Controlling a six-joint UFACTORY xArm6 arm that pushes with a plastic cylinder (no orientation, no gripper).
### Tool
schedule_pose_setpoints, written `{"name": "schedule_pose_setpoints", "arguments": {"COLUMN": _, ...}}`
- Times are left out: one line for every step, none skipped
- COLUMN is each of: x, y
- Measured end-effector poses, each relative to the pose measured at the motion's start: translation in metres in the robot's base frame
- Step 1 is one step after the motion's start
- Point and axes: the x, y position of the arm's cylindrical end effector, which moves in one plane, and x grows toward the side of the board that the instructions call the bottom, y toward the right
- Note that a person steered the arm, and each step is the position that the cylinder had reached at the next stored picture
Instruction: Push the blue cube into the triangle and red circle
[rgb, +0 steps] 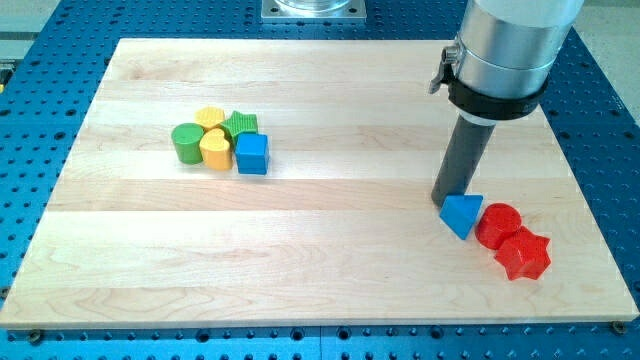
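The blue cube (252, 153) sits at the view's left-centre, at the right edge of a cluster of blocks. The blue triangle (462, 214) lies at the view's right, touching the red circle (498, 224) on its right. My tip (446, 198) rests on the board just above and left of the blue triangle, touching or almost touching its top edge. The tip is far to the right of the blue cube.
A green cylinder (186, 143), a yellow heart (215, 148), a yellow block (210, 119) and a green block (241, 125) crowd the cube's left and top. A red star (524, 254) touches the red circle below right. The wooden board (320, 290) lies on a blue perforated table.
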Motion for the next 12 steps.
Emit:
{"name": "schedule_pose_setpoints", "arguments": {"x": 0.012, "y": -0.008}}
{"name": "schedule_pose_setpoints", "arguments": {"x": 0.024, "y": 0.011}}
{"name": "schedule_pose_setpoints", "arguments": {"x": 0.020, "y": -0.078}}
{"name": "schedule_pose_setpoints", "arguments": {"x": 0.008, "y": -0.230}}
{"name": "schedule_pose_setpoints", "arguments": {"x": -0.026, "y": -0.330}}
{"name": "schedule_pose_setpoints", "arguments": {"x": -0.069, "y": -0.354}}
{"name": "schedule_pose_setpoints", "arguments": {"x": -0.094, "y": -0.320}}
{"name": "schedule_pose_setpoints", "arguments": {"x": -0.094, "y": -0.275}}
{"name": "schedule_pose_setpoints", "arguments": {"x": -0.092, "y": -0.247}}
{"name": "schedule_pose_setpoints", "arguments": {"x": -0.088, "y": -0.259}}
{"name": "schedule_pose_setpoints", "arguments": {"x": -0.063, "y": -0.226}}
{"name": "schedule_pose_setpoints", "arguments": {"x": -0.050, "y": -0.191}}
